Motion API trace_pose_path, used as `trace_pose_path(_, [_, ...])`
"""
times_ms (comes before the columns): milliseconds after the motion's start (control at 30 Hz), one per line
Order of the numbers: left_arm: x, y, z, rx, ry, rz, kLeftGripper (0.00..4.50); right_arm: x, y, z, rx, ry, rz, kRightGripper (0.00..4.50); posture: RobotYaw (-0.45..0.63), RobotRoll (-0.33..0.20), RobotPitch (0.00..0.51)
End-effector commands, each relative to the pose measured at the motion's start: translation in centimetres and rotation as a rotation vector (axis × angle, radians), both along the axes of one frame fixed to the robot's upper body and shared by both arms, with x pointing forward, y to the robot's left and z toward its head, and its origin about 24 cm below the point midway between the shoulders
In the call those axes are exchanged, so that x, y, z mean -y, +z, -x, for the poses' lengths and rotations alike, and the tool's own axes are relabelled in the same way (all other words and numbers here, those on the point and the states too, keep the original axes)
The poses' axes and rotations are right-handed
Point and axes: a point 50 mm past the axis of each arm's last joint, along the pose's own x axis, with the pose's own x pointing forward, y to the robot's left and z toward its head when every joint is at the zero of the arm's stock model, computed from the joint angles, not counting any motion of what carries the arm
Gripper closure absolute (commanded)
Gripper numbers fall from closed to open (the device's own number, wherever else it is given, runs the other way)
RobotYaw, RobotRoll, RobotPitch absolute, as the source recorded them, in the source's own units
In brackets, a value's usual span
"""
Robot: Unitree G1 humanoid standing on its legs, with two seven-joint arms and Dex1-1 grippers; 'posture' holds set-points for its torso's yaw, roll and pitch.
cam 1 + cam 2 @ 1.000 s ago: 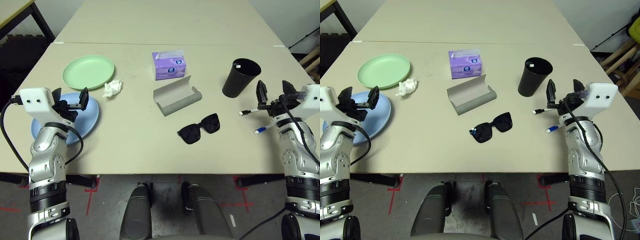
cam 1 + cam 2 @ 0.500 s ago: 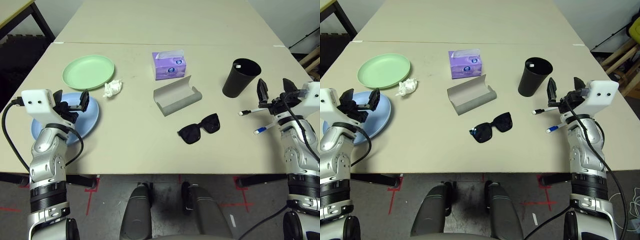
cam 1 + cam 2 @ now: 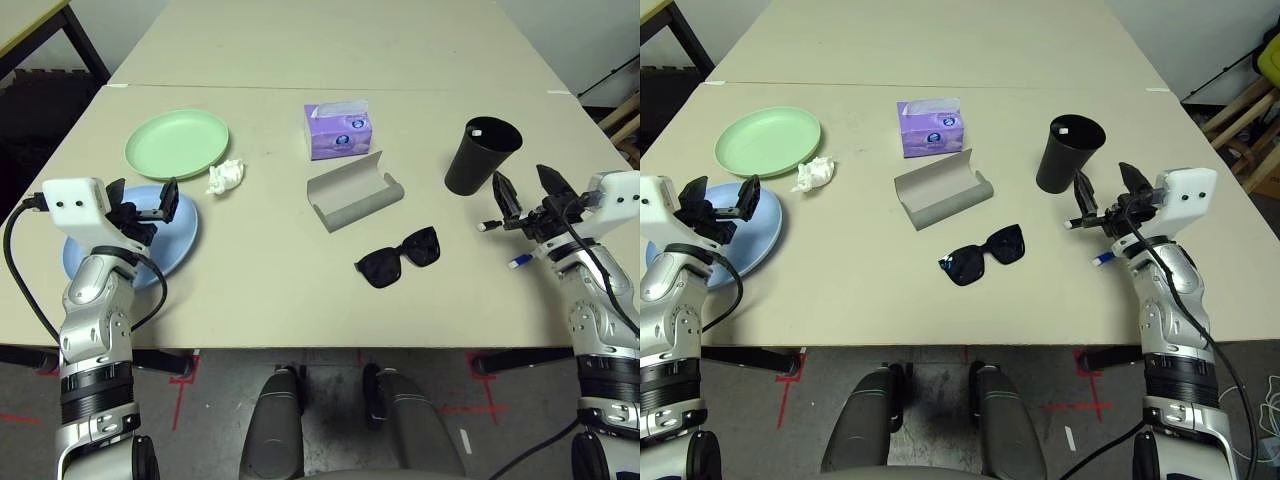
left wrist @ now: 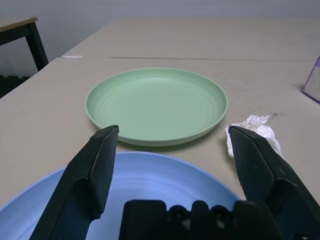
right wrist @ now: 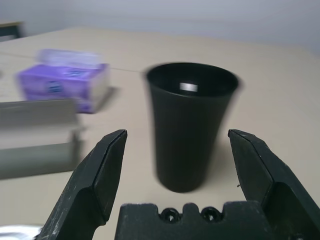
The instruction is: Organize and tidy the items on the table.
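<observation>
My left gripper [image 3: 142,200] hovers open over the far edge of the light blue plate [image 3: 172,248], which lies at the table's [image 3: 280,300] front left. Beyond it are the pale green plate [image 4: 156,104] and a crumpled white tissue wad [image 3: 226,176]. On the right, my right gripper [image 3: 525,190] stands open, aimed at the upright black cup [image 5: 191,125] and a little short of it. Two white pens [image 3: 490,224] [image 3: 520,262] lie under that gripper, partly hidden. The open grey glasses case [image 3: 353,193] and the black sunglasses [image 3: 400,256] rest mid-table.
A purple tissue box [image 3: 338,131] stands behind the glasses case. A seam line crosses the tabletop behind the items, with bare surface beyond it. Bare table also runs along the front edge between my arms.
My right gripper has turned and shifted left toward the black cup, now covering more of the pens. The left arm and the items have stayed put.
</observation>
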Motion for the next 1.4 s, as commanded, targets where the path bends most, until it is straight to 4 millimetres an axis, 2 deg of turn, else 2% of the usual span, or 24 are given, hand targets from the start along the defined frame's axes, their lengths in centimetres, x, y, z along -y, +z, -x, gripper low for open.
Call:
trace_pose_path(33, [-0.1, 0.1, 0.0, 0.001, -0.005, -0.009, 0.00, -0.6, 0.1, 0.2, 0.000, 0.111, 0.043, 0.04, 0.14, 0.000, 0.180])
trace_pose_path(300, [0.2, 0.3, 0.0, 0.000, -0.024, -0.019, 0.00, -2.8, 0.6, -0.3, -0.018, 0.454, 0.189, 0.04, 0.16, 0.000, 0.183])
trace_pose_path(500, [0.4, 0.3, 0.3, 0.000, -0.025, -0.025, 0.00, -4.0, 0.7, -0.7, -0.004, 0.601, 0.212, 0.04, 0.18, 0.000, 0.183])
trace_pose_path(767, [0.2, 0.1, 0.8, -0.024, -0.031, -0.038, 0.00, -5.3, 0.7, 0.5, 0.003, 0.800, 0.323, 0.04, 0.18, 0.000, 0.183])
trace_pose_path(1033, [0.2, 0.3, 0.1, -0.045, -0.053, -0.040, 0.00, -5.3, 0.9, 0.7, 0.007, 0.828, 0.357, 0.04, 0.18, 0.000, 0.178])
trace_pose_path(1400, [-3.0, 1.3, -0.4, -0.218, 0.038, -0.062, 0.00, -5.5, 0.9, 0.5, 0.024, 0.792, 0.333, 0.04, 0.18, 0.000, 0.182])
